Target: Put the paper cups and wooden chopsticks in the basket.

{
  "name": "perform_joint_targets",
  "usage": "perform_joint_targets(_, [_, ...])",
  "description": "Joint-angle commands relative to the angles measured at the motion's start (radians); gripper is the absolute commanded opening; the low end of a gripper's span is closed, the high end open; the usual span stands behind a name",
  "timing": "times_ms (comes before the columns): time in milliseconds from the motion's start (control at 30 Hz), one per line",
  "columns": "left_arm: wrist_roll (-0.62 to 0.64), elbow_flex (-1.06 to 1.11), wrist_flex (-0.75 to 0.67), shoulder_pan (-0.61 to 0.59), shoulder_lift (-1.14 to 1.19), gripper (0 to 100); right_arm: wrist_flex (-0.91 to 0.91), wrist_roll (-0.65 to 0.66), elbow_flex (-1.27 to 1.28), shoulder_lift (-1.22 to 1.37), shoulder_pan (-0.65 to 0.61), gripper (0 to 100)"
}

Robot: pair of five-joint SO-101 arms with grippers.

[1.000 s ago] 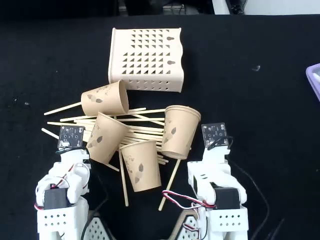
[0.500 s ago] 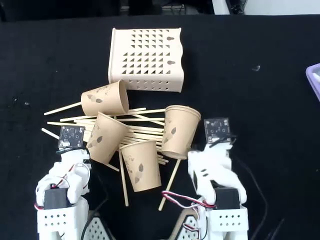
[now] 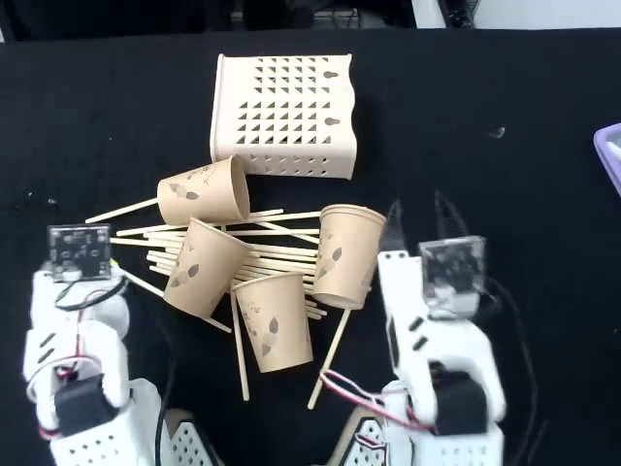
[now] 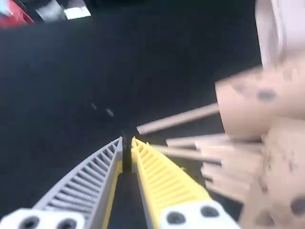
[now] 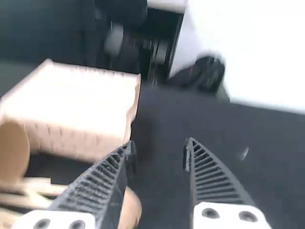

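Cups [image 3: 204,190] and chopsticks [image 3: 281,258] heaped beside basket [image 3: 283,115] — right gripper [image 5: 159,145] agape

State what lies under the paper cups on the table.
A heap of wooden chopsticks lies under the cups, on the black table. Stick parts beneath the cups are hidden.

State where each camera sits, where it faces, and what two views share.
High: above the table, looking down on basket, cups, chopsticks; left arm, right arm show.
Left wrist: on left arm, facing cups, chopsticks past its shut tool.
Right wrist: on right arm, facing basket past its open tool.
Shared: basket, in high and right wrist.
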Motion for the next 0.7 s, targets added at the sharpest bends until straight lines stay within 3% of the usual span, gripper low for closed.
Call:
perform_joint_targets(0, [-0.011, -0.196, -0.095, -0.01, 0.005, 6, 0.049, 0.011, -0.245, -0.073, 0.008, 18.0])
perform_joint_targets(167, [0.064, -0.285, -0.144, 0.039, 0.015, 18, 0.138, -0.069, -0.532, 0.111, 0.008, 18.1])
perform_joint_targets(300, [0.14, -0.4, -0.144, 0.047, 0.157, 19, 0.233, -0.137, -0.776, 0.364, 0.008, 18.1])
perform_joint_targets(433, [0.209, -0.596, -0.132, 0.094, 0.497, 19, 0.287, -0.193, -0.917, 0.642, 0.006, 18.1])
perform_joint_targets(667, [0.259, -1.106, 0.031, 0.271, 1.283, 19, 0.167, -0.227, -0.869, 1.073, 0.006, 18.1])
